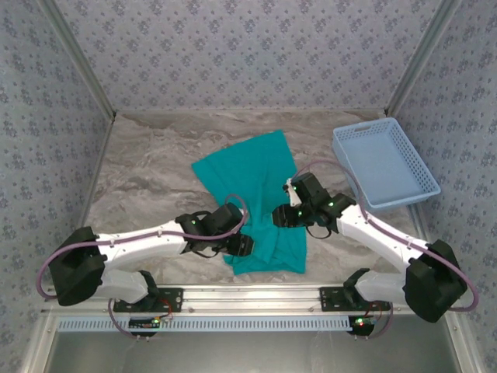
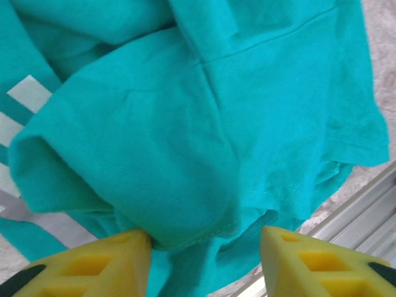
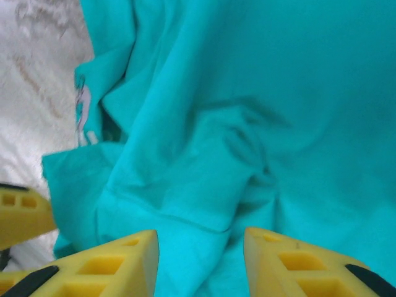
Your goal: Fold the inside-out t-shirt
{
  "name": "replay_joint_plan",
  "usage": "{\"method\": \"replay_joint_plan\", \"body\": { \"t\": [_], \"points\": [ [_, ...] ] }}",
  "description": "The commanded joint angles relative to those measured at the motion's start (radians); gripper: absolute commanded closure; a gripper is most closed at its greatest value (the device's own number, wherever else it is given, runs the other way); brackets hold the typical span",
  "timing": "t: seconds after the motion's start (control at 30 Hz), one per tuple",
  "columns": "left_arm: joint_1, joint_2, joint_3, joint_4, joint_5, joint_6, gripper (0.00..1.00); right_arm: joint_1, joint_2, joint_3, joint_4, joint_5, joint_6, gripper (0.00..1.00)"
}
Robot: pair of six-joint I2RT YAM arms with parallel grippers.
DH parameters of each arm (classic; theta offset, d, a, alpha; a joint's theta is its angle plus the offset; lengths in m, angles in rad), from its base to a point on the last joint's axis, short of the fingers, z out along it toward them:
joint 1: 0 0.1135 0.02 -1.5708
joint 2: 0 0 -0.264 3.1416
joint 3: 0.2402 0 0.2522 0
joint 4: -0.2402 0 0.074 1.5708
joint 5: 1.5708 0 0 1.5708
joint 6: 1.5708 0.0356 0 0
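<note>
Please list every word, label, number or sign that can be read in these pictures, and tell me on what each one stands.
No text can be read anywhere.
t-shirt, left wrist view: pale stripes of a print, no letters.
t-shirt, right wrist view: pink and white marks, too blurred to read.
basket: no label visible.
wallpaper: a small flower pattern, no writing.

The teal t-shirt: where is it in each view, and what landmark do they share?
Top external: t-shirt in the centre, running toward the near edge.
Left wrist: t-shirt centre and left, most of the picture.
Right wrist: t-shirt centre and right.
Shared landmark: the marbled table, at top right in the left wrist view, at left in the right wrist view.
</note>
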Motion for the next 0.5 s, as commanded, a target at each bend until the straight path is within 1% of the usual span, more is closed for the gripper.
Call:
{"method": "replay_joint_plan", "body": {
  "t": [0.0, 0.07, 0.1, 0.13, 0.17, 0.2, 0.23, 0.3, 0.33, 0.37, 0.47],
  "points": [
    [0.002, -0.024, 0.026, -0.070, -0.047, -0.043, 0.62, 0.074, 0.004, -0.030, 0.026, -0.088, 0.101, 0.57],
    [0.024, -0.060, 0.002, -0.038, -0.013, -0.050, 0.67, 0.131, 0.016, -0.061, 0.094, -0.115, 0.109, 0.56],
    [0.039, -0.083, -0.012, -0.021, 0.004, -0.058, 0.67, 0.166, 0.024, -0.071, 0.119, -0.117, 0.079, 0.55],
    [0.058, -0.108, -0.026, -0.017, 0.009, -0.071, 0.67, 0.211, 0.028, -0.078, 0.132, -0.081, 0.024, 0.53],
    [0.076, -0.126, -0.040, -0.014, 0.012, -0.081, 0.63, 0.256, 0.032, -0.081, 0.132, -0.024, -0.033, 0.51],
    [0.097, -0.150, -0.057, -0.008, 0.022, -0.088, 0.58, 0.311, 0.036, -0.082, 0.132, 0.074, -0.118, 0.49],
    [0.121, -0.172, -0.079, 0.000, 0.031, -0.098, 0.54, 0.365, 0.035, -0.085, 0.152, 0.143, -0.229, 0.48],
    [0.160, -0.216, -0.109, -0.001, 0.041, -0.112, 0.53, 0.468, 0.019, -0.121, 0.229, 0.311, -0.404, 0.46],
    [0.174, -0.238, -0.115, -0.010, 0.042, -0.110, 0.53, 0.508, 0.009, -0.156, 0.301, 0.377, -0.474, 0.44],
    [0.183, -0.259, -0.117, -0.023, 0.038, -0.106, 0.53, 0.533, 0.002, -0.183, 0.370, 0.416, -0.566, 0.43],
    [0.190, -0.304, -0.119, -0.053, 0.025, -0.090, 0.52, 0.557, 0.011, -0.256, 0.534, 0.456, -0.711, 0.41]
  ]
}}
